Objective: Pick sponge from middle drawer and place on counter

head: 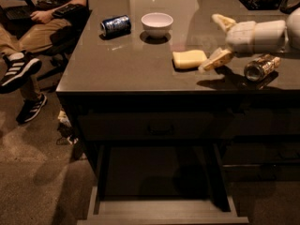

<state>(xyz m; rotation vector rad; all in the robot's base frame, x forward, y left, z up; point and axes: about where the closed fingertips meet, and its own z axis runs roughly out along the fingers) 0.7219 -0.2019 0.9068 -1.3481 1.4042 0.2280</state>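
Note:
The pale yellow sponge [188, 59] lies flat on the glossy counter [117, 64], right of centre. My gripper [216, 42] hovers just to its right, open, with one finger [215, 60] near the sponge's right end and the other finger [222, 20] raised behind; it holds nothing. The middle drawer [159, 205] stands pulled out below the counter's front edge, its dark floor bare.
A white bowl [157, 24] and a blue can on its side [115, 25] lie at the back of the counter. A tan metal can [260, 68] lies on its side under my arm. A seated person's legs [23, 64] are at the left.

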